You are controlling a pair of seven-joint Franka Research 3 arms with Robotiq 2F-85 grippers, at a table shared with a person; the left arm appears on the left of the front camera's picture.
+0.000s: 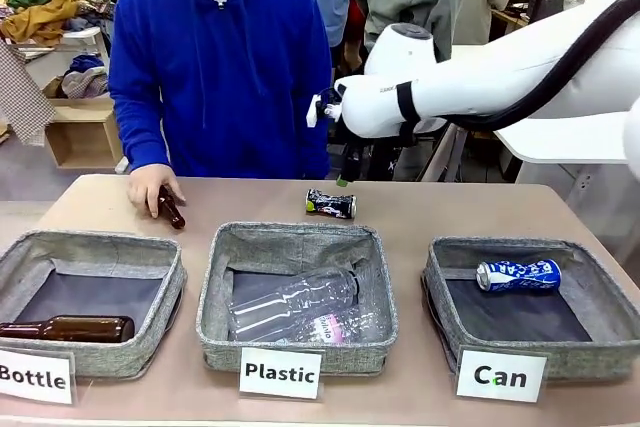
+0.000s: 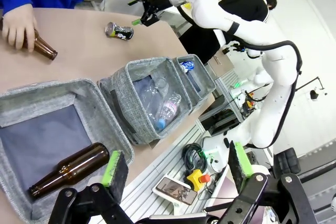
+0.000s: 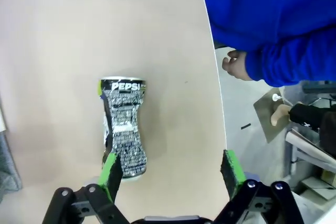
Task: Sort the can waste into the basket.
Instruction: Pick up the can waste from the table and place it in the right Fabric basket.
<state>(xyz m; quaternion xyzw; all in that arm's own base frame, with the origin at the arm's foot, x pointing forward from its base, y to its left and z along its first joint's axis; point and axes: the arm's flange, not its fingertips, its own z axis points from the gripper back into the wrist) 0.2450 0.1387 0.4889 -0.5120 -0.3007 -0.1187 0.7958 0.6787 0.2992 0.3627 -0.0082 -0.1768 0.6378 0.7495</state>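
- Green pads (image 3: 111,170) of the right gripper (image 3: 171,167) stand spread wide with nothing between them, above the far side of the table (image 3: 63,35).
- Black can (image 3: 124,127) lies flat on the table, off-centre in the gap; one pad overlaps its near end.
- Its long axis runs crosswise to the closing line, so the jaws would meet its dented waist. A sideways shift looks needed first. Height above it is hard to judge from the wrist view.
- Left gripper (image 2: 176,165) is agape and empty, well apart by the Bottle bin (image 2: 52,85); the right arm is nearer.
- Blue and white can (image 1: 517,275) is already in the basket (image 1: 590,355).

Beyond the tan table (image 1: 450,207), a wooden crate (image 1: 85,135) and piled clothes (image 1: 42,12) sit at left.
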